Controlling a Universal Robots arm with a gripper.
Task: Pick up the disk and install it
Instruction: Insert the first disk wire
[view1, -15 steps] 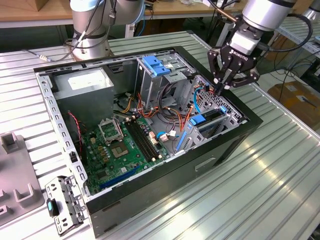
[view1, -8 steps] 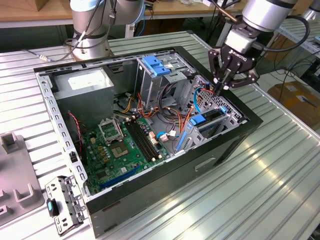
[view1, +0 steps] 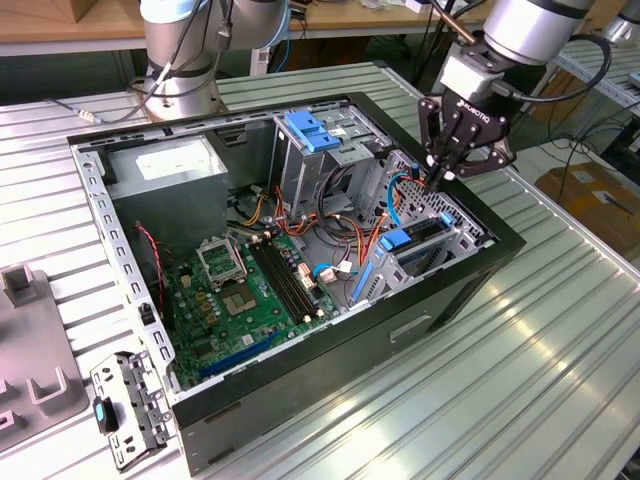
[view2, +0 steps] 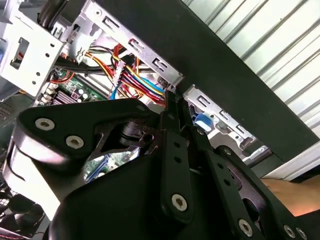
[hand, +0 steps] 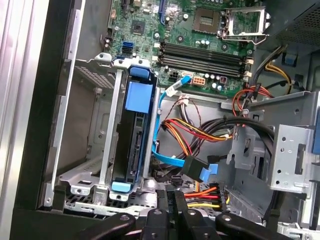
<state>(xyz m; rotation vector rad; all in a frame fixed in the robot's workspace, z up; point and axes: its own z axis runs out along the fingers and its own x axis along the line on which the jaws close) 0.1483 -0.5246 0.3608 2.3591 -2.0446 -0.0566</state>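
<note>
A ribbed metal desk (view1: 530, 330) is seen carrying an open black computer case (view1: 330, 370), laid on its side across the middle of the desk; within it a grey power supply (view1: 165, 170) is set at the far corner, a green motherboard (view1: 240, 290) is spread over the floor of the case, and a metal drive cage (hand: 95, 125) is fixed along the case wall toward the exterior view's right; the gripper (view1: 440, 172) is held just above that cage, and its jaws are seen nearly closed, most likely on something thin, as is also shown in the second wrist view (view2: 172, 95); the disk (hand: 136, 145) is found standing on edge inside the cage, its blue handle (hand: 137, 95) level with the cage rim, apart from the jaws; the pick-up and the insertion are therefore judged done, though whether the disk is fully latched or cabled cannot be told; a white label (view1: 175, 158) is borne by the power supply, and pale lettering is carried on the gripper body, but nothing legible can be made out on the disk itself.
</note>
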